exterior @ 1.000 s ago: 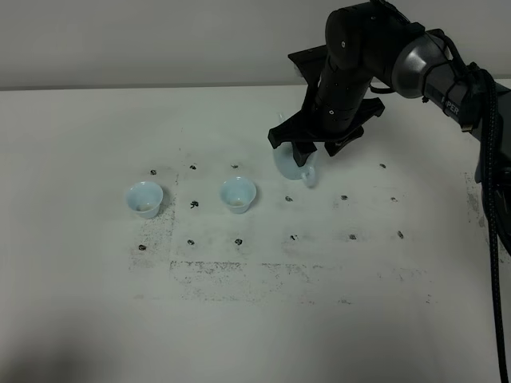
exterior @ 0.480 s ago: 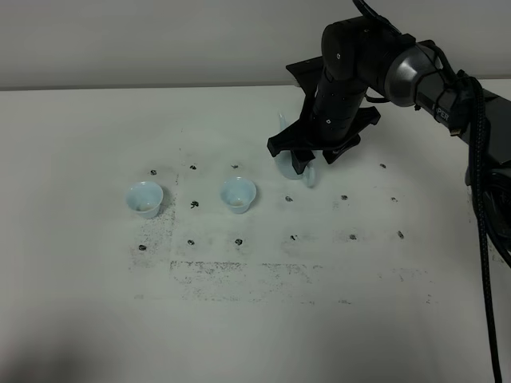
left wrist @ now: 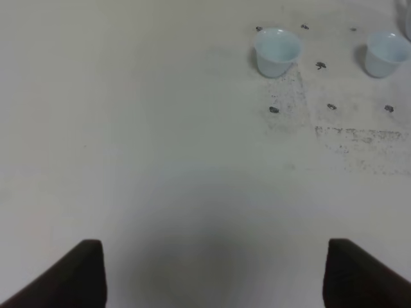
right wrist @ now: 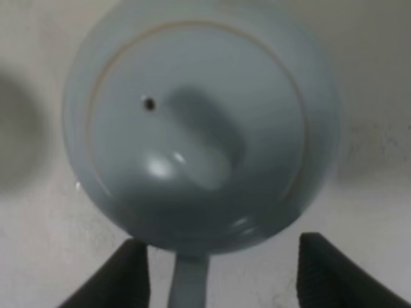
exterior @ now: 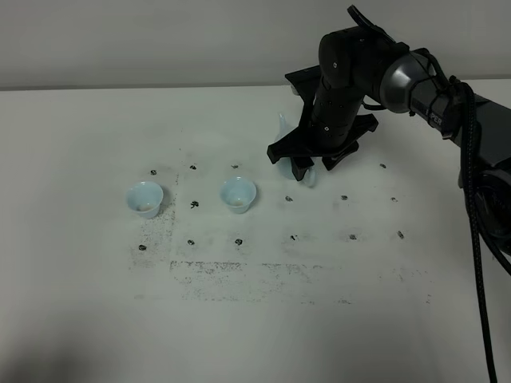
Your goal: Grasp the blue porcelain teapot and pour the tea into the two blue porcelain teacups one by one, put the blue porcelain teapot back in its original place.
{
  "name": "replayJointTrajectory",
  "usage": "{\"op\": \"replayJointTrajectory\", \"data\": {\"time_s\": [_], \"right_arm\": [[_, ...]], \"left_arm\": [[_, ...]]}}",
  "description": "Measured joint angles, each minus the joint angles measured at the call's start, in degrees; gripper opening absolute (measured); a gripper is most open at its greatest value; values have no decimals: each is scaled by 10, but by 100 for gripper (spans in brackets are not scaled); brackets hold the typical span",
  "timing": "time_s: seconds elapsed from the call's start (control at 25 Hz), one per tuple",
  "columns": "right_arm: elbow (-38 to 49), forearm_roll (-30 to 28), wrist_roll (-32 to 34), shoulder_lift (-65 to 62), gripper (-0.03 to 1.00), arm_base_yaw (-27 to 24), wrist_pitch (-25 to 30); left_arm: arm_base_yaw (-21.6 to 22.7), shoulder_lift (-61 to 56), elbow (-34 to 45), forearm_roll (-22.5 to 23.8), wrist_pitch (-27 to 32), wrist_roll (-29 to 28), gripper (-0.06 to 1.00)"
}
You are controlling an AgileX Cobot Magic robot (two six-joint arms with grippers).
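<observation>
White tabletop (exterior: 96, 303), speckled with rows of dark marks, fills nearly all that we see, with a pale wall behind it. From the high camera we find the two blue porcelain teacups (exterior: 144, 198) (exterior: 238, 194) standing upright and apart in one row, left of centre. To their right the right gripper (exterior: 307, 163) points down from its black arm, and the blue porcelain teapot (exterior: 308, 175) sits directly under it. Only slivers of pale glaze peek out around the black fingers. The pot's base rests on the table.

From the right wrist camera we look straight down on the round lid (right wrist: 199, 128) with its knob and small vent hole. The loop handle (right wrist: 188, 282) runs out between the two dark fingertips (right wrist: 131, 276). It lies closer to one fingertip, with a gap showing on each side. So we read this pincer as released, astride the handle without pinching it.

From the left wrist camera the left gripper (left wrist: 215, 276) stands spread wide with only bare table between its tips, and both cups lie well beyond it.
</observation>
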Motion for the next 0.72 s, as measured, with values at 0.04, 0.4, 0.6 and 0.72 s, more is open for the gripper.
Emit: {"op": "replayJointTrajectory", "data": {"time_s": [0.04,0.4,0.6,0.72], "right_arm": [[0,0,0,0,47,0,0],[0,1,-4,0,21,0,1],[0,2,-5,0,6,0,3],[0,2,-15,0,6,0,5]], "left_arm": [[0,0,0,0,0,0,66],[0,0,0,0,0,0,66],[0,0,0,0,0,0,66],[0,0,0,0,0,0,66]]}}
